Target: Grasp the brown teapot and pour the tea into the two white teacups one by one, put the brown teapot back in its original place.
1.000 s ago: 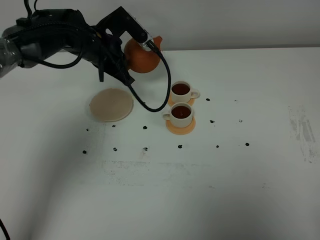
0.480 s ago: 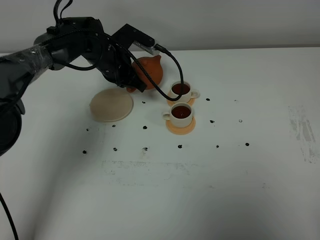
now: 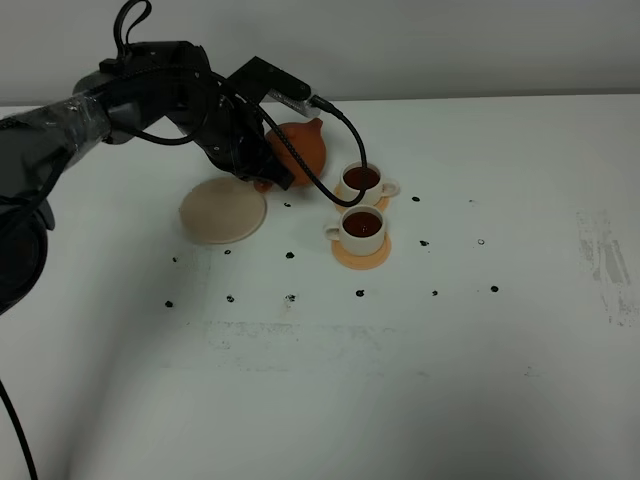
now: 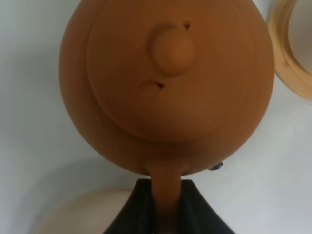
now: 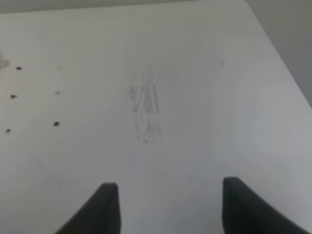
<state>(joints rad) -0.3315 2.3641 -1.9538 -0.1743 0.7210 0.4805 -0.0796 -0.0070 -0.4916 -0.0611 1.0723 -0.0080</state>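
**Teapot held beside the far cup, saucer bare**

Exterior high: your left gripper [image 3: 262,172] holds the brown teapot [image 3: 297,150] between the beige saucer [image 3: 223,209] and the far teacup [image 3: 362,181]; the spout points away toward the wall. The near teacup [image 3: 362,228] sits on an orange coaster [image 3: 361,254]. Both cups hold dark tea. White table [image 3: 400,360] with black dots and scuffs; pale wall behind.

Left wrist: only here do you see the fingers [image 4: 195,209] clamped on the teapot's handle [image 4: 165,195], lid knob [image 4: 173,48] facing the camera.

Right wrist: your right gripper [image 5: 165,207] hangs over bare table, fingers wide apart.
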